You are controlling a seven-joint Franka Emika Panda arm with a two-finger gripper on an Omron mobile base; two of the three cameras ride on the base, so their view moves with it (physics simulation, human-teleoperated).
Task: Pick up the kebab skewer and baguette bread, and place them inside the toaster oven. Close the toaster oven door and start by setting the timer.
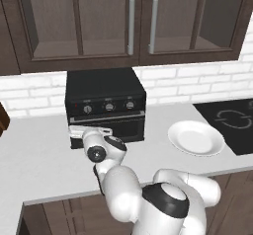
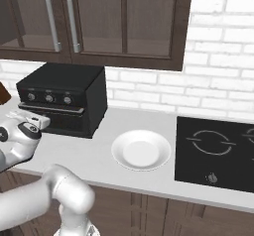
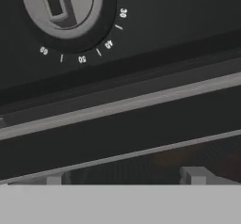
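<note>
Toaster oven door stood shut; gripper hovered close below timer knob, fingertips apart, holding nothing — prob. lining up for knob turn.

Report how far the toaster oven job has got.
Looks done: the white plate holds no food, and the toaster oven door is shut on the toaster oven; whether the food is inside cannot be seen.

In hand: the claw sits right at the oven front, just below a dial marked with numbers, apparently the timer; its fingers hold nothing.

Left: turning that dial to start.
</note>
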